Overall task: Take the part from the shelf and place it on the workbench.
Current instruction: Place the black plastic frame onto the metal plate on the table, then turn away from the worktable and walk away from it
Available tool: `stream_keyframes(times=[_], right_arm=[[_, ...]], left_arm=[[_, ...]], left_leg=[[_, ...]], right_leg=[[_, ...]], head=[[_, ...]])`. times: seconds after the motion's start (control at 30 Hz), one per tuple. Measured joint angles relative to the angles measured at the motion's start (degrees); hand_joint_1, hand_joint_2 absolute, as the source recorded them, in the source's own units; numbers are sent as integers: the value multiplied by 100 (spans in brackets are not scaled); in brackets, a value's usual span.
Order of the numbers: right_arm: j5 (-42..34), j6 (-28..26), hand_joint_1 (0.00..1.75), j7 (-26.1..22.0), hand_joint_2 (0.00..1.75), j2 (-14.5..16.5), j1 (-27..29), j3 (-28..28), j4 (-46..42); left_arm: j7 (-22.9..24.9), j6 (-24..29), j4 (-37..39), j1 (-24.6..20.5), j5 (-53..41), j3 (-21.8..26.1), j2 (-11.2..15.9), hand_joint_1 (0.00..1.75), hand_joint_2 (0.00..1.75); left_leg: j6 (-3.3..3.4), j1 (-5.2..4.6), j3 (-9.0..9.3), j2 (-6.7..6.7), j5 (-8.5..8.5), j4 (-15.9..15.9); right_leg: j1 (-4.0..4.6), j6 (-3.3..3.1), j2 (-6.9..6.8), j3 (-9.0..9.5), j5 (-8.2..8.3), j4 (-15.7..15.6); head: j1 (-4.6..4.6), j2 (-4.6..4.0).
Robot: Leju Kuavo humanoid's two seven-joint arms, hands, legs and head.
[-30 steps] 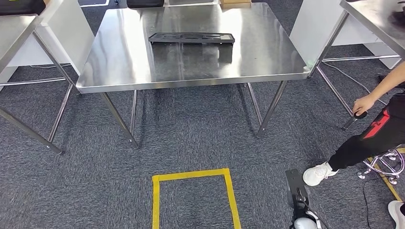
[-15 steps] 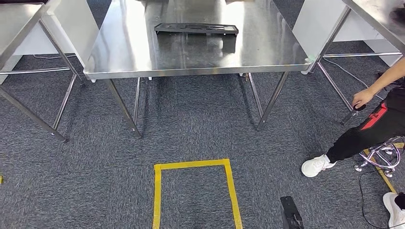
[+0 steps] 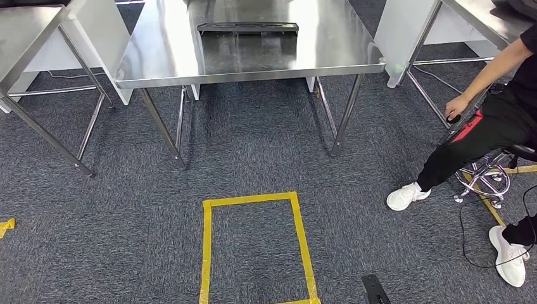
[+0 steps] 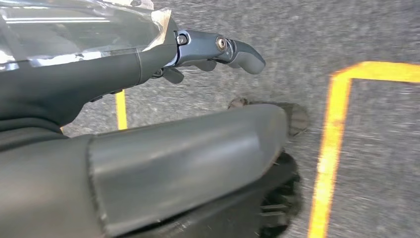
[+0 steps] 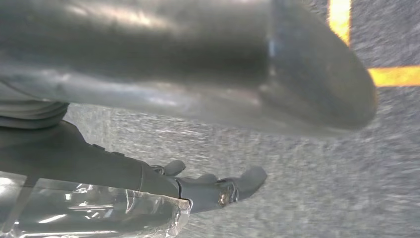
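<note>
A flat black part (image 3: 247,28) lies on the steel workbench (image 3: 342,57) at the far side of the head view, well ahead of me. My left hand (image 4: 213,49) hangs over the grey carpet with its fingers stretched out and nothing in it. My right hand (image 5: 218,191) hangs the same way, fingers apart and holding nothing. Both hands are far from the part.
A person (image 3: 481,126) sits on a stool at the right, one hand on a small dark object. A yellow tape rectangle (image 3: 253,199) marks the carpet in front of me. More steel tables stand at the left (image 3: 25,25) and right (image 3: 481,16).
The whole picture has shifted: the workbench and the tape rectangle sit higher in the head view and more carpet shows in front, so the camera has moved. The part lies still on the bench.
</note>
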Motion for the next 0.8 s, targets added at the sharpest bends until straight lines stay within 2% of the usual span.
stream_keyframes(times=[0.03,0.07,0.1,0.13,0.17,0.2,0.23,0.27,0.3,0.33,0.4,0.43,0.47,0.53,0.57,0.6,0.63,0.67,0.73,0.77,0.8], right_arm=[[2,0,0,2,0,4,0,0,2],[4,0,0,4,0,7,-1,1,4],[7,-1,0,9,0,9,-2,1,8],[8,-2,0,18,0,10,-2,1,12],[5,-4,0,29,0,11,-1,1,17],[3,-8,0,38,0,12,-1,1,22],[0,-13,0,45,0,14,0,1,25],[-1,-17,0,47,0,19,-1,1,27],[4,-21,0,48,0,26,-3,1,27],[12,-24,0,50,0,34,-5,2,28],[37,-30,0,57,0,44,-2,4,31],[46,-31,0,61,0,46,5,7,33],[55,-32,0,65,0,49,14,11,36],[64,-33,0,68,0,50,21,19,39],[67,-33,0,68,0,49,23,22,39],[70,-33,0,68,0,48,26,25,40],[75,-33,0,68,0,49,30,27,40],[84,-33,0,69,0,48,33,30,41],[101,-33,0,67,0,46,26,37,42],[112,-33,0,61,0,46,21,41,42],[129,-33,0,55,0,48,19,49,42]], left_arm=[[-3,6,2,3,4,-1,-4,0,0],[-8,7,2,2,5,-2,-9,0,0],[-14,8,3,-2,5,-2,-13,0,0],[-22,9,4,-4,5,-2,-15,0,0],[-31,10,4,-6,4,-2,-16,0,0],[-39,8,5,-10,1,-2,-16,0,0],[-51,0,5,-19,-4,-2,-14,0,0],[-66,-14,5,-34,-13,-2,-11,0,0],[-81,-30,5,-50,-28,-8,-8,0,0],[-97,-45,7,-64,-41,-19,-4,0,0],[-114,-60,14,-74,-61,-44,-1,0,0],[-117,-62,18,-75,-61,-52,0,0,0],[-117,-62,21,-75,-61,-54,3,0,0],[-118,-61,26,-76,-61,-57,6,0,0],[-118,-61,30,-74,-61,-60,6,0,0],[-118,-60,35,-71,-60,-63,3,0,0],[-118,-55,40,-69,-57,-66,2,0,0],[-118,-49,45,-68,-46,-69,1,0,0],[-118,-32,49,-67,-14,-74,0,0,0],[-118,-23,50,-68,6,-76,1,0,0],[-118,-16,52,-69,23,-77,3,0,0]], left_leg=[[-14,1,-64,-8,-343,376],[-25,2,-108,-17,-565,765],[-31,3,-110,-24,-627,1069],[-29,3,-37,-29,-548,1210],[-22,4,135,-31,-393,1145],[-9,5,397,-33,-250,889],[10,4,742,-41,-214,482],[31,0,1074,-50,-273,36],[54,-13,1293,-58,-370,-308],[83,-32,1417,-64,-460,-529],[165,-53,1377,-47,-421,-632],[215,-52,1338,-36,-358,-646],[260,-45,1281,-23,-285,-663],[304,-45,1137,-3,-163,-665],[307,-48,1065,6,-110,-660],[302,-50,1000,14,-62,-655],[290,-48,943,19,-20,-647],[274,-43,895,23,15,-637],[230,-38,836,27,62,-597],[202,-43,819,27,79,-571],[171,-52,805,27,96,-553]], right_leg=[[19,-37,-5,-96,85,7],[36,-49,-11,-193,167,21],[49,-48,-16,-294,241,45],[58,-37,-19,-401,306,80],[62,-22,-19,-515,362,127],[62,-2,-17,-622,404,180],[66,19,-14,-716,435,237],[77,44,-11,-784,459,290],[87,79,-12,-826,490,325],[92,118,-15,-851,527,340],[87,206,-17,-887,609,344],[82,223,-11,-941,573,401],[81,220,-3,-1032,456,565],[76,180,10,-1300,34,1221],[73,178,13,-1416,-165,1600],[70,197,13,-1465,-295,1866],[62,238,13,-1387,-337,1908],[48,295,12,-1170,-288,1684],[20,388,12,-537,-102,785],[26,386,20,-311,-28,404],[38,354,28,-201,5,195]], head=[[-1,-1],[-4,-1],[-3,-1],[-3,-1],[-4,-1],[-5,-1],[-6,0],[-4,0],[-1,0],[1,0],[1,-1],[4,-1],[16,-1],[41,-1],[48,-1],[48,-1],[47,-1],[48,-1],[48,-1],[45,-1],[42,0]])
